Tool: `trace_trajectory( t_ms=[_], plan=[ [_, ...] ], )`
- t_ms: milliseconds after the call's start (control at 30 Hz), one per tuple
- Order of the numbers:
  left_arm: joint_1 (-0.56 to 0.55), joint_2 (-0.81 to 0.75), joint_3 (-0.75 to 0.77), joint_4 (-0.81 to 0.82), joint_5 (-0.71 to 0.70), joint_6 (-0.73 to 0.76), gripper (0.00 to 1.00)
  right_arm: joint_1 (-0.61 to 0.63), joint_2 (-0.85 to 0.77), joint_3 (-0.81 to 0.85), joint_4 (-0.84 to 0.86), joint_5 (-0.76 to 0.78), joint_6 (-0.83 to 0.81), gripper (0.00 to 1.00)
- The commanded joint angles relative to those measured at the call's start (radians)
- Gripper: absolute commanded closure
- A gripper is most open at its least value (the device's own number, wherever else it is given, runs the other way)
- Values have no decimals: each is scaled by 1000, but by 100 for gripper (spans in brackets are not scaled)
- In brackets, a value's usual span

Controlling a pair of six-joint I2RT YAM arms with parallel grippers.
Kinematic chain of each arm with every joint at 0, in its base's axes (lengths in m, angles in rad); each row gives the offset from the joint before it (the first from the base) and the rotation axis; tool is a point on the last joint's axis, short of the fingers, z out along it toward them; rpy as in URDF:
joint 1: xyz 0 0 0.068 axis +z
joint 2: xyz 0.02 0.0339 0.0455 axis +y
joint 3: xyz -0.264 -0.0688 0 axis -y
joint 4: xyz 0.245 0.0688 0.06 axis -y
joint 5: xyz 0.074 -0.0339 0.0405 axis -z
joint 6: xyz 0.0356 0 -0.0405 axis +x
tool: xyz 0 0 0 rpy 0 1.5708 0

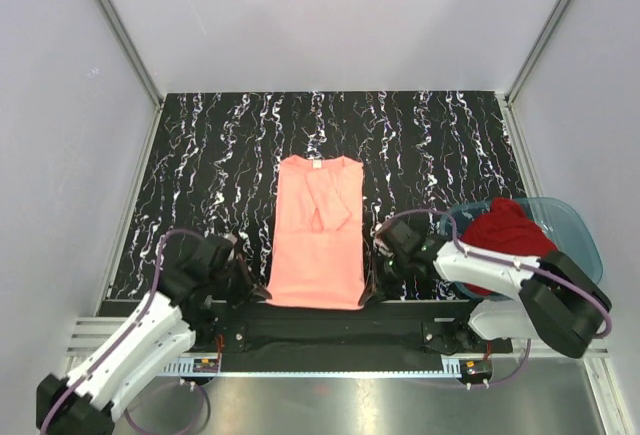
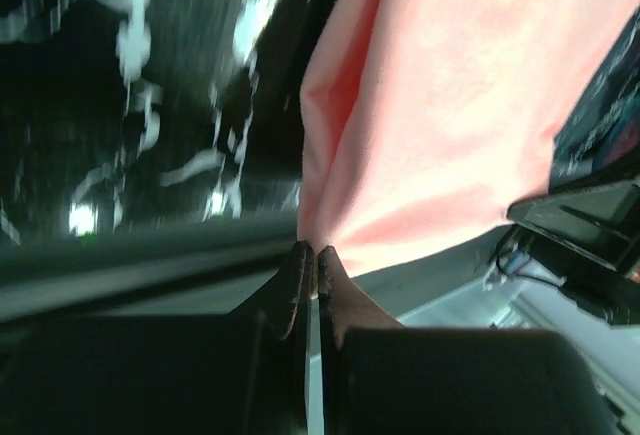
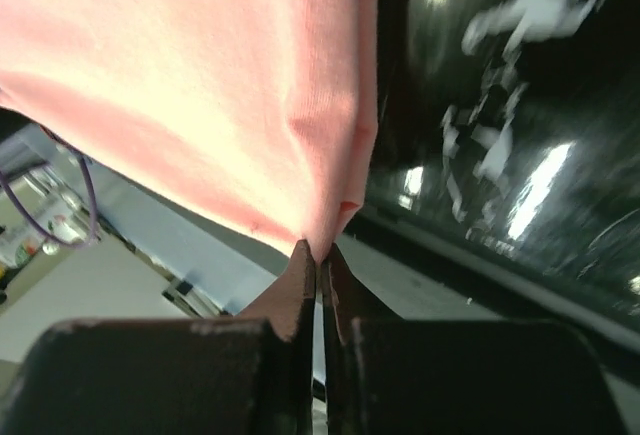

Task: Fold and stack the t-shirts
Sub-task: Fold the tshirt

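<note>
The salmon-pink t-shirt (image 1: 318, 230) lies on the black marbled mat as a long narrow strip, sleeves folded in, neck at the far end. My left gripper (image 1: 262, 295) is shut on its near left corner (image 2: 312, 227). My right gripper (image 1: 370, 292) is shut on its near right corner (image 3: 335, 217). In both wrist views the pink cloth runs up from the pinched fingertips, lifted slightly at the hem. The dark red t-shirt (image 1: 505, 231) sits bunched in the blue basin (image 1: 578, 225) at the right.
The mat (image 1: 220, 155) ends at a metal rail (image 1: 330, 335) along the near edge, just behind both grippers. White walls close in the left, far and right sides. The basin stands close beside the right arm's elbow.
</note>
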Motion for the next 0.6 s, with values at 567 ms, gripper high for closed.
trace_trajectory(
  t_ms=[567],
  plan=[
    [-102,174,448,-269,-183,61,100,119,-110,234,-220,119,189,100]
  ],
)
